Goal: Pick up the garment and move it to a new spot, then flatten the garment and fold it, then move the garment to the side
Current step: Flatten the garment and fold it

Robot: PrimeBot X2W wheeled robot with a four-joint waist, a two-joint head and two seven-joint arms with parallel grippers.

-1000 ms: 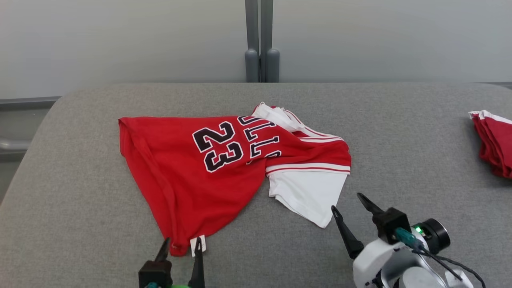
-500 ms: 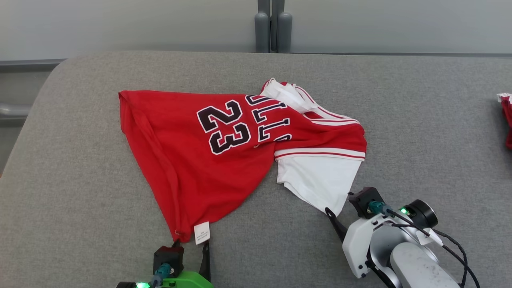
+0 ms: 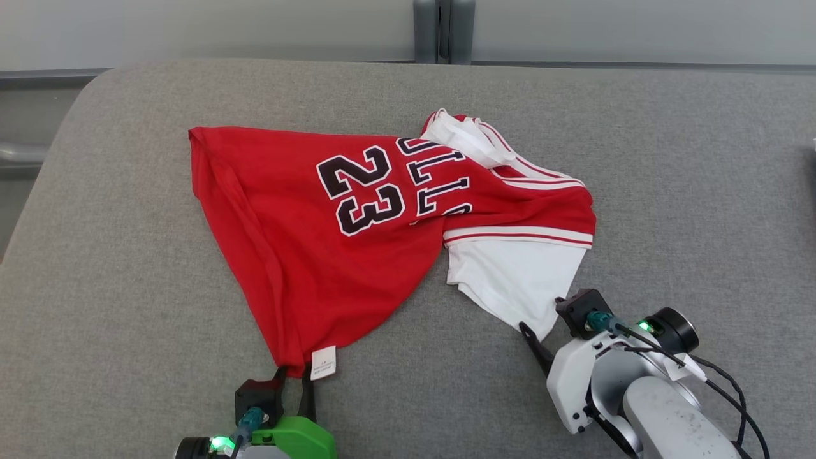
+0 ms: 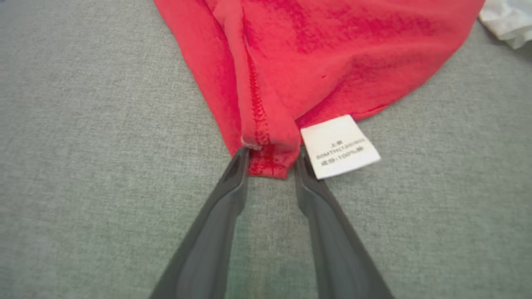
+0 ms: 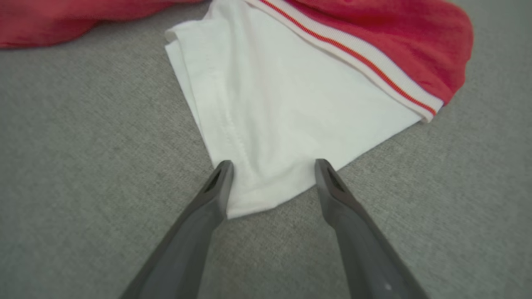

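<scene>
The garment [image 3: 319, 255] is a red jersey with "23" on it and a white sleeve [image 3: 510, 280], lying crumpled on the grey table. Its near red corner [image 4: 266, 158], with a white label [image 4: 338, 145] beside it, sits between the fingers of my left gripper [image 3: 294, 376]. In the left wrist view the left gripper [image 4: 271, 155] has its jaws narrowed, one finger on each side of that corner, with a gap still between them. My right gripper [image 3: 545, 317] stands open astride the sleeve's near tip. The right wrist view shows the right gripper [image 5: 272, 166] around the white cloth [image 5: 291, 104].
The grey padded table [image 3: 701, 191] stretches wide to the right and behind the jersey. Its rounded left edge [image 3: 38, 191] drops off at the left. A grey post [image 3: 444, 32] stands against the wall behind the table.
The camera has tilted down, shifting the whole picture. My left fingers have drawn closer together around the red corner. My right gripper has moved forward until it straddles the sleeve's tip.
</scene>
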